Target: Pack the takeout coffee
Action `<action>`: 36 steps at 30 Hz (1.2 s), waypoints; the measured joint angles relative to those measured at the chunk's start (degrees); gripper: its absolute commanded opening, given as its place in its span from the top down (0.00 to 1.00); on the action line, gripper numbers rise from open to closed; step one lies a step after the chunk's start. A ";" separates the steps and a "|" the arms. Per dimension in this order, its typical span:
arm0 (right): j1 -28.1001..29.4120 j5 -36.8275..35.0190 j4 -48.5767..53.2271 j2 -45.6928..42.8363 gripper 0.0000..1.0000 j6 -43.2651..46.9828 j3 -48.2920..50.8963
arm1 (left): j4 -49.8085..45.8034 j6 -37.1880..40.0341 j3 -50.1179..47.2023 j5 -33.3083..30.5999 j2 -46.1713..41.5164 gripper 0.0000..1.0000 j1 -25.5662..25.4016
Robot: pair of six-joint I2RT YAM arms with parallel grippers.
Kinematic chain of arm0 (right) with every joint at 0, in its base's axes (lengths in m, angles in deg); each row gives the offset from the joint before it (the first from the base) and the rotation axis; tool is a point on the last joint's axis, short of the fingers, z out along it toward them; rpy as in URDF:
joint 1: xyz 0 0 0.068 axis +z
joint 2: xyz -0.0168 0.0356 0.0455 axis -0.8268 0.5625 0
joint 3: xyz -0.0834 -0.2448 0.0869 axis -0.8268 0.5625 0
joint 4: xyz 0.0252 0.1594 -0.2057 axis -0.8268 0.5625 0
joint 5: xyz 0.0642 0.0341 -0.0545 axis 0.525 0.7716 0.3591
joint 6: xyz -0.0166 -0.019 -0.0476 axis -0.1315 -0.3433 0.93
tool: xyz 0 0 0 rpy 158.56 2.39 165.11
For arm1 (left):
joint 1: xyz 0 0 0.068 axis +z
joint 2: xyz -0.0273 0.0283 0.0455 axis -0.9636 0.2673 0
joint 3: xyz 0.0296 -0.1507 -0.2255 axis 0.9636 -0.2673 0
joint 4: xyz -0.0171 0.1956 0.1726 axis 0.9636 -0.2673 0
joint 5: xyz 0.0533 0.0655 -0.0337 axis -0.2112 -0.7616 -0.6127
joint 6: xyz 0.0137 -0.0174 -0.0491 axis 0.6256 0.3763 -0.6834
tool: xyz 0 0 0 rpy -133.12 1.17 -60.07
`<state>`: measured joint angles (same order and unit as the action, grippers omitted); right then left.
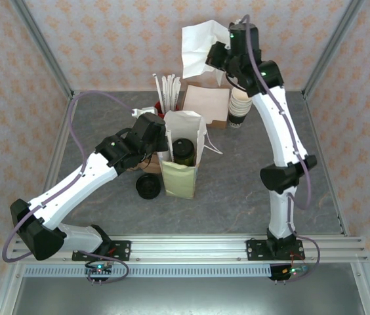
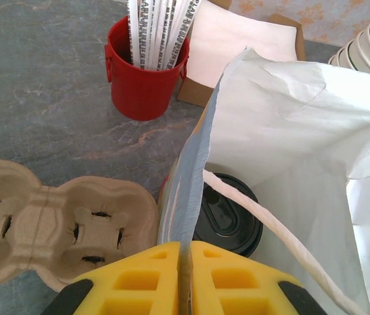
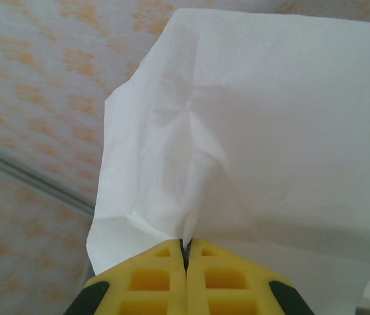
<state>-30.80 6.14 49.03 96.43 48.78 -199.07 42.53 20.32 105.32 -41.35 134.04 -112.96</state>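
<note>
The takeout coffee (image 1: 184,151) stands upright inside an open white paper bag (image 1: 180,176) at the table's middle; its black lid (image 2: 227,213) shows down in the bag. My left gripper (image 1: 159,136) is shut on the bag's left wall (image 2: 201,151), which is pinched between the yellow fingers (image 2: 145,282). A twisted paper handle (image 2: 270,239) crosses over the lid. My right gripper (image 1: 216,55) is raised at the back, away from the bag, and shut on a white napkin (image 1: 198,43), which hangs from its yellow fingertips (image 3: 159,275) as a napkin sheet (image 3: 257,125).
A black round disc (image 1: 147,187) lies left of the bag's base. A cardboard cup carrier (image 2: 60,223) sits under my left arm. At the back stand a red cup of wrapped sticks (image 2: 142,82), a brown napkin box (image 1: 206,105) and stacked cream cups (image 1: 239,106).
</note>
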 measured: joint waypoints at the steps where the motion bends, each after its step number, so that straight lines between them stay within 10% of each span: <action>1: 0.02 1.86 0.28 -1.49 1.00 -1.16 0.68 | 0.04 0.00 0.00 0.00 0.00 0.84 0.00; 15: 3.50 23.10 -2.32 -17.40 1.00 -19.61 18.67 | 2.54 0.02 -0.02 0.22 0.04 0.68 0.07; 36: 12.76 23.45 -20.46 -32.44 1.00 -34.60 60.59 | 3.87 0.00 -1.68 0.26 0.02 0.79 0.74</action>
<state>-18.03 29.59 28.57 64.00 14.18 -138.48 46.40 20.32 103.63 -41.09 134.06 -112.21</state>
